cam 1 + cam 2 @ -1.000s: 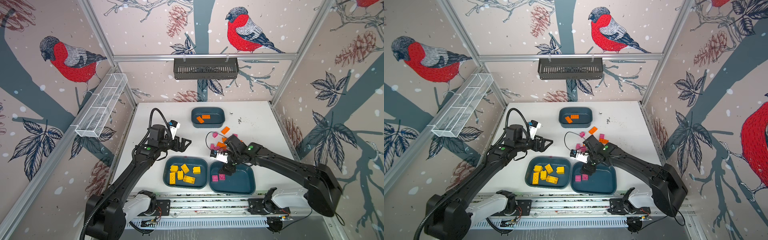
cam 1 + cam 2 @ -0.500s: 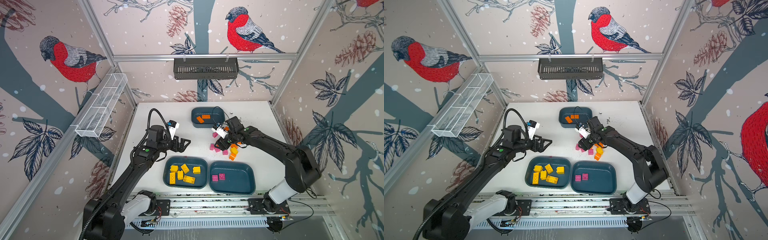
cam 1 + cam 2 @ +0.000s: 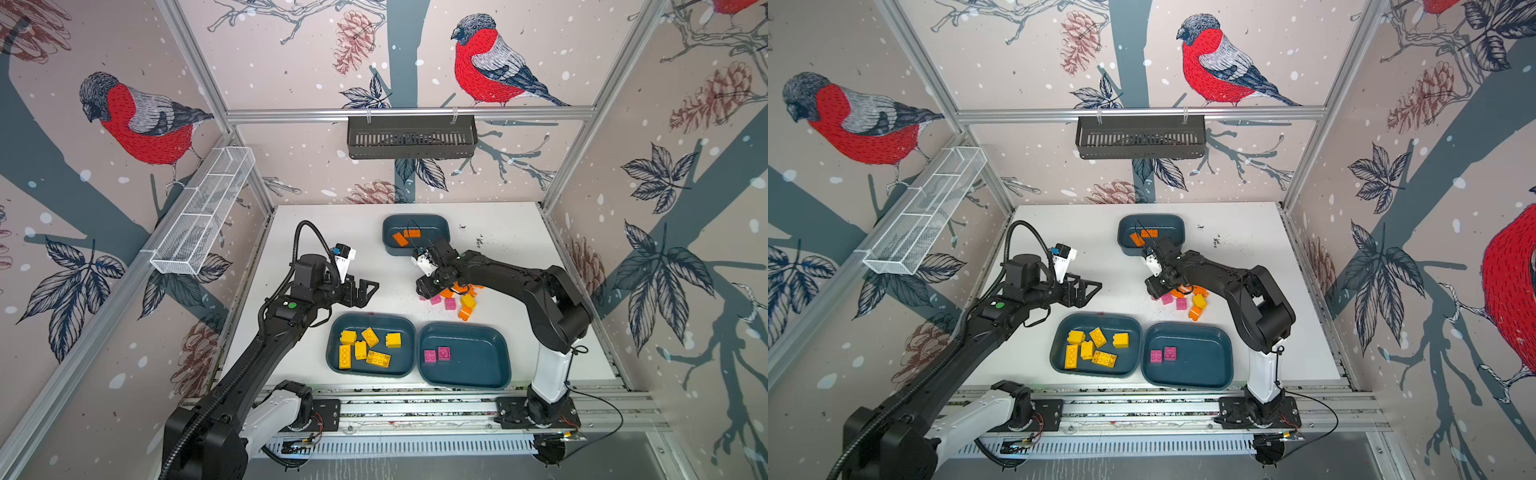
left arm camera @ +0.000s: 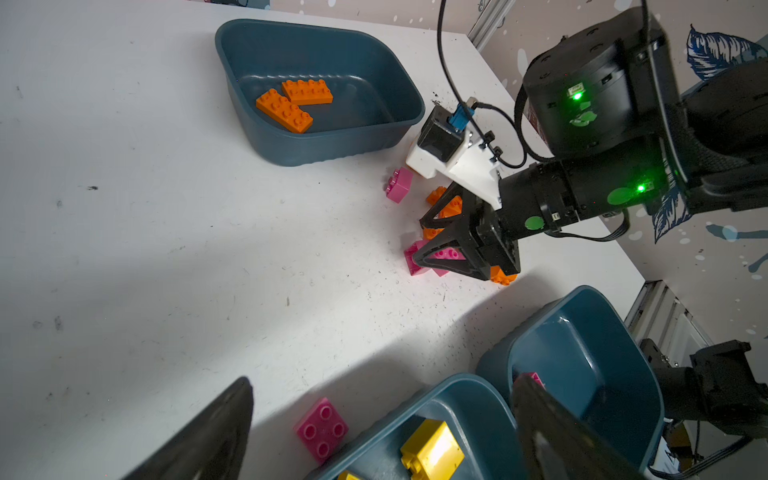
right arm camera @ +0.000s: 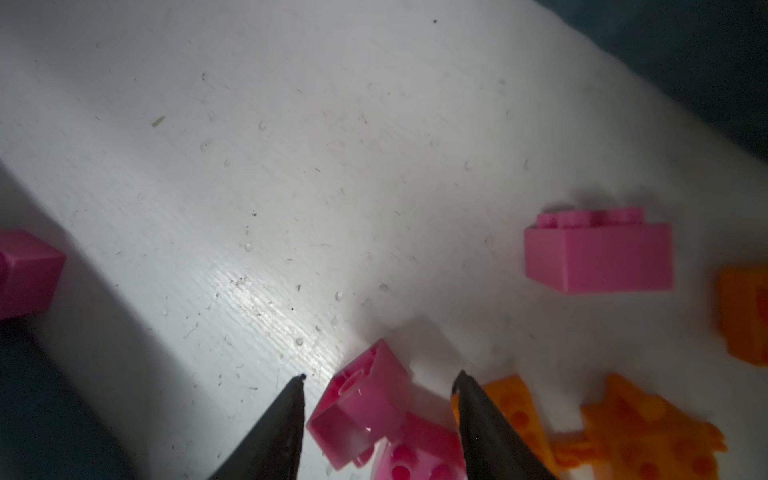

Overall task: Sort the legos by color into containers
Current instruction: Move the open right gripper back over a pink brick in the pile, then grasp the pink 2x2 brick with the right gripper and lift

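Observation:
Three teal containers stand on the white table: a near-left tub (image 3: 332, 332) with several yellow legos (image 3: 365, 347), a near-right tub (image 3: 490, 365) with two pink ones (image 3: 436, 354), and a smaller far tub (image 3: 432, 226) with two orange ones (image 3: 405, 237). Behind the near-right tub is a loose pile of orange, yellow and pink legos (image 3: 461, 301). My right gripper (image 5: 379, 376) is down at the pile's left end, open, its fingers straddling a tilted pink lego (image 5: 357, 407) with a gap on each side. My left gripper (image 3: 368, 293) hovers open and empty beside the yellow tub, over a pink square lego (image 4: 322, 430).
A black slotted basket (image 3: 411, 137) hangs on the back wall and a white wire basket (image 3: 203, 216) on the left wall. The arms' mounting rail (image 3: 415, 409) runs along the table's front edge. Cage walls close in the other three sides.
My right gripper has swung from over the near-right tub back to the loose pile and come down on it, its jaws narrowing around a pink lego. The left arm has stayed put.

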Action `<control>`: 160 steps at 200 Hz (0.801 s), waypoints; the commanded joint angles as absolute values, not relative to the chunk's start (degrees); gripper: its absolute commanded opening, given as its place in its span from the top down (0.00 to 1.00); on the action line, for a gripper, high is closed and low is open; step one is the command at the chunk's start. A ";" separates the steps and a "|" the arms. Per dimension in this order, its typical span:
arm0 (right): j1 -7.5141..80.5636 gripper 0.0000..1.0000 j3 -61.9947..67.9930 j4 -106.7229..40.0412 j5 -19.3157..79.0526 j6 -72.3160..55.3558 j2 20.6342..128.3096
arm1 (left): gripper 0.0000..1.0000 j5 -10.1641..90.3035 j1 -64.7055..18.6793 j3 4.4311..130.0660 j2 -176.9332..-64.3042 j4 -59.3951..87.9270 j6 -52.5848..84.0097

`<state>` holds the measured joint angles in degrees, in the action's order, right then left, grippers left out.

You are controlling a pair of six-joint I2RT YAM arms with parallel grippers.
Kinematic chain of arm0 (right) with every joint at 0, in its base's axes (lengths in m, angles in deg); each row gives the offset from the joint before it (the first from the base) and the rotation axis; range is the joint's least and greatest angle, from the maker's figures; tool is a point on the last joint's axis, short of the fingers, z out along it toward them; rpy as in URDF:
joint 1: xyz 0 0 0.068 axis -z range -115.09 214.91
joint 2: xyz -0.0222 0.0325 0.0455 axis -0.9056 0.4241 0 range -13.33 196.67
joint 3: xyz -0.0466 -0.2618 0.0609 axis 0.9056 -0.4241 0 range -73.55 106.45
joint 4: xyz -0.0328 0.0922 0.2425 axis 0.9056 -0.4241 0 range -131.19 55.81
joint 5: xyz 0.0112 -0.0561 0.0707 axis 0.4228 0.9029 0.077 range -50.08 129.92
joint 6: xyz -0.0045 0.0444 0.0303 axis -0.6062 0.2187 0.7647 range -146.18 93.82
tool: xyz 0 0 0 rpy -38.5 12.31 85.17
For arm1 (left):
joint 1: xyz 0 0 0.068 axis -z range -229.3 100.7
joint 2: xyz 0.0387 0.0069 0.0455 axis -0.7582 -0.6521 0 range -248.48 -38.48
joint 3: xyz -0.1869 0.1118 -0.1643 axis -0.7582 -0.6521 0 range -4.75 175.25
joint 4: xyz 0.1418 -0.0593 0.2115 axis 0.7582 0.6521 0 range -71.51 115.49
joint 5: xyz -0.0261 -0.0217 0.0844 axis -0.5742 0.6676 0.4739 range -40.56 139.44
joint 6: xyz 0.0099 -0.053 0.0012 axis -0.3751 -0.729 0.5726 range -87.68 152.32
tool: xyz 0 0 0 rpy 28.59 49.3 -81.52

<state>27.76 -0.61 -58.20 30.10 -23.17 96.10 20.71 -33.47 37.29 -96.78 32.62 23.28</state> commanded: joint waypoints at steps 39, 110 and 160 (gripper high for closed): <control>25.18 0.47 1.09 -59.66 30.37 -21.57 98.43 | 0.04 20.74 -33.62 37.53 -96.74 32.81 24.06; 22.68 0.47 0.08 -57.56 32.61 -23.20 97.50 | 0.04 20.64 -33.74 37.63 -97.32 32.78 24.32; 22.35 0.45 -0.80 -60.60 36.36 -21.68 97.08 | 0.04 20.72 -33.70 36.82 -97.27 32.47 24.06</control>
